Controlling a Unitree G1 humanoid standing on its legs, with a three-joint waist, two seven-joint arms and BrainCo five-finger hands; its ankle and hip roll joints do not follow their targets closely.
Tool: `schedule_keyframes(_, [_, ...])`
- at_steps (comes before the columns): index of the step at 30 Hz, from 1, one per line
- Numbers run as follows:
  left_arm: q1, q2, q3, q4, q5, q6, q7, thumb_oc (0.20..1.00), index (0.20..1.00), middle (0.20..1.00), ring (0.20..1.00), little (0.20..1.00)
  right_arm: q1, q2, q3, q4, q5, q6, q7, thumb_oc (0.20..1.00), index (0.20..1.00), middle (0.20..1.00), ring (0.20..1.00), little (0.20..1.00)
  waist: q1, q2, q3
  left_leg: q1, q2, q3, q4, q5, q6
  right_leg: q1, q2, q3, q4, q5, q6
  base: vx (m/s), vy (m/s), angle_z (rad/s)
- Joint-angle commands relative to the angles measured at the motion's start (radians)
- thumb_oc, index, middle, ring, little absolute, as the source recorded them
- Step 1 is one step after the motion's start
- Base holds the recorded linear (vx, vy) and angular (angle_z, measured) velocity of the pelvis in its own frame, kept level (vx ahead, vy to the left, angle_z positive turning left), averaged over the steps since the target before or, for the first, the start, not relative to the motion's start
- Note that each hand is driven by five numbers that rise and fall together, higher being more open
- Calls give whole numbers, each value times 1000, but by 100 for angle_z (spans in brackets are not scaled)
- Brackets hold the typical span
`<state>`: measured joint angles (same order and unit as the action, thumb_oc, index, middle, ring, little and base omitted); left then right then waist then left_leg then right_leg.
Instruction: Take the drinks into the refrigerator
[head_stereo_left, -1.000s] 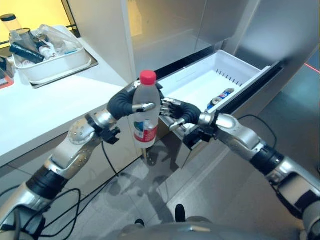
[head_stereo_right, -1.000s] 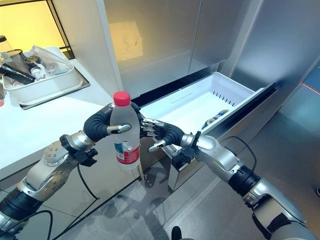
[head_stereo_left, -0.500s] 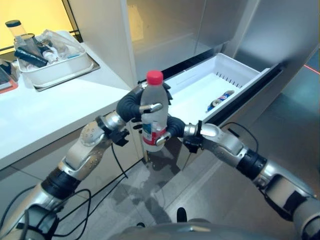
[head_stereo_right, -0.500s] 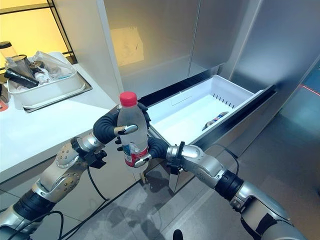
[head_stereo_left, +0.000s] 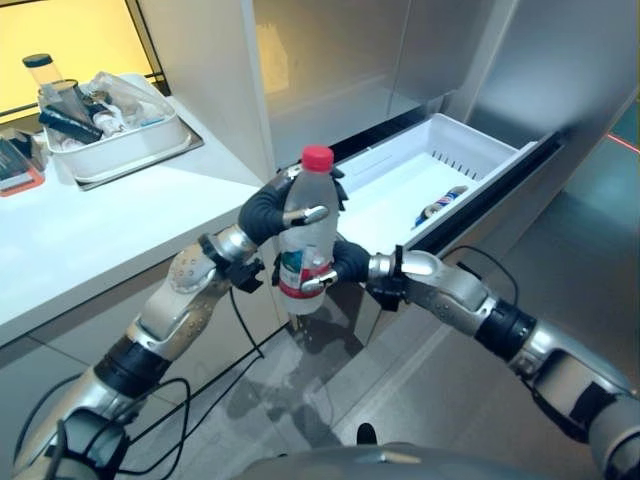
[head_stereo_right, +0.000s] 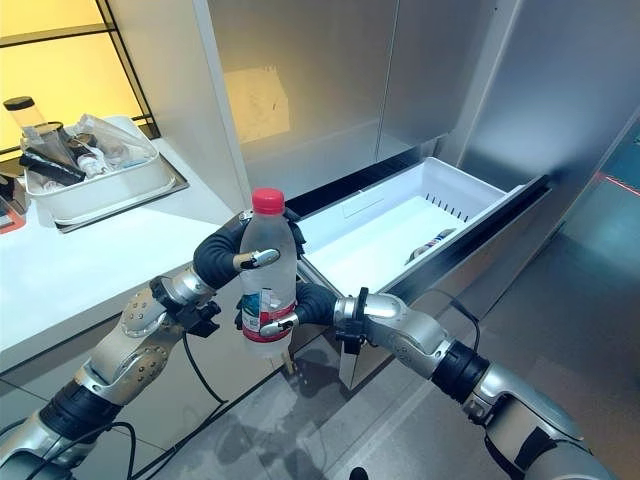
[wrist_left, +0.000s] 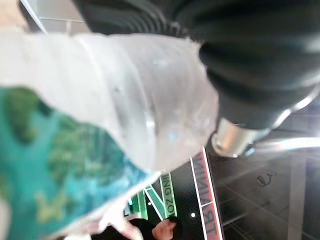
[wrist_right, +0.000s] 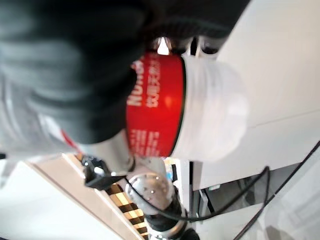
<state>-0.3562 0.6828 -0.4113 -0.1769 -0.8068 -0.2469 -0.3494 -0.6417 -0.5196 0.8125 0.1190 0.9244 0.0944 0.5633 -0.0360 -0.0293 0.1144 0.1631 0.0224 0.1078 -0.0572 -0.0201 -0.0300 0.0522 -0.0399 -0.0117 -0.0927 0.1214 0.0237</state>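
Standing upright in mid-air before an open white drawer (head_stereo_left: 455, 160), a clear plastic water bottle (head_stereo_left: 306, 235) with a red cap and a red label band is clasped from two sides in the left eye view: the left hand (head_stereo_left: 272, 205) wraps its upper body from nine o'clock, a silver finger hooked across the front, while the right hand (head_stereo_left: 345, 262) curls round the label from four o'clock, thumb pressed on the front. A small can (head_stereo_left: 441, 198) lies on its side in the drawer, at two o'clock from the bottle and well apart from it. At ten o'clock a white tray (head_stereo_left: 118, 140) of clutter sits on the white counter (head_stereo_left: 90, 225). The right eye view shows the same clasp from slightly farther right, with the bottle (head_stereo_right: 266, 282) just off the counter's near corner and the drawer's front wall (head_stereo_right: 470, 245) seen edge-on. The left wrist view, from very close, gives the bottle's rippled clear wall (wrist_left: 145, 95) and a teal patch of label, with the left hand's dark ribbed cover (wrist_left: 260, 65) pressed against the plastic. The right wrist view shows the red label (wrist_right: 152, 107) and clear base, the dark cover of the right hand across the bottle.
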Motion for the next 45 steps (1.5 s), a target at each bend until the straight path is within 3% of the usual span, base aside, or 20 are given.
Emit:
schedule_keyframes(1, [-146, -36, 28, -3, -8, -64, 7, 200, 200, 200, 200, 200, -29, 107, -3, -102, 69, -34, 39, 200, 200, 200, 200, 200, 3, -41, -10, -33, -35, -57, 136, -152, 44, 103, -45, -82, 32, -158, 50, 0, 0, 0])
schedule_keyframes(9, [-89, -55, 60, -4, 7, -60, 11, 203, 203, 203, 203, 203, 10, 128, -27, -106, 80, -42, 30, 200, 200, 200, 200, 200, 0, -35, -13, -28, -36, -58, 122, -145, 46, 103, -42, -81, 29, -155, 50, 0, 0, 0])
schedule_keyframes(10, [-80, -58, 66, -4, 11, -59, 14, 1000, 1000, 1000, 1000, 1000, 19, 131, -34, -106, 83, -44, 27, 200, 200, 200, 200, 200, 0, -35, -13, -28, -36, -58, 122, -145, 47, 103, -42, -80, 29, -154, 49, 0, 0, 0])
schedule_keyframes(19, [91, -41, 175, -48, 20, -53, 0, 1000, 1000, 1000, 1000, 1000, 140, 41, -195, -171, 86, -106, 5, 200, 200, 200, 200, 200, -2, -34, -15, -28, -37, -62, 117, -142, 47, 102, -44, -82, 27, -153, 51, 0, 0, 0])
schedule_keyframes(26, [277, -60, 262, -58, 5, -30, -32, 1000, 1000, 1000, 1000, 1000, 296, -37, -422, -255, 128, -162, -18, 200, 200, 200, 200, 200, -6, -32, -14, -29, -36, -67, 99, -130, 49, 98, -44, -91, 23, -151, 55, 3, 2, 2])
schedule_keyframes(33, [462, -97, 404, -61, 34, -53, -49, 1000, 1000, 1000, 1000, 1000, 441, -139, -702, -340, 125, -242, -54, 200, 200, 200, 200, 200, -5, -36, -7, -43, -39, -76, 91, -121, 49, 80, -44, -99, 26, -150, 59, -2, -1, 2])
schedule_keyframes(38, [552, -148, 497, -44, 44, -71, -70, 1000, 1000, 1000, 1000, 1000, 561, -106, -946, -367, 55, -328, -125, 200, 200, 200, 200, 200, -5, -38, 3, -56, -42, -88, 87, -118, 51, 68, -45, -107, 31, -152, 60, -2, -2, 10])
schedule_keyframes(45, [597, -210, 564, -13, 74, -88, -53, 1000, 1000, 1000, 1000, 1000, 624, -72, -1086, -339, -61, -391, -208, 200, 200, 200, 200, 200, -8, -44, 6, -56, -44, -94, 80, -117, 51, 71, -45, -116, 28, -154, 60, 3, 1, 2])
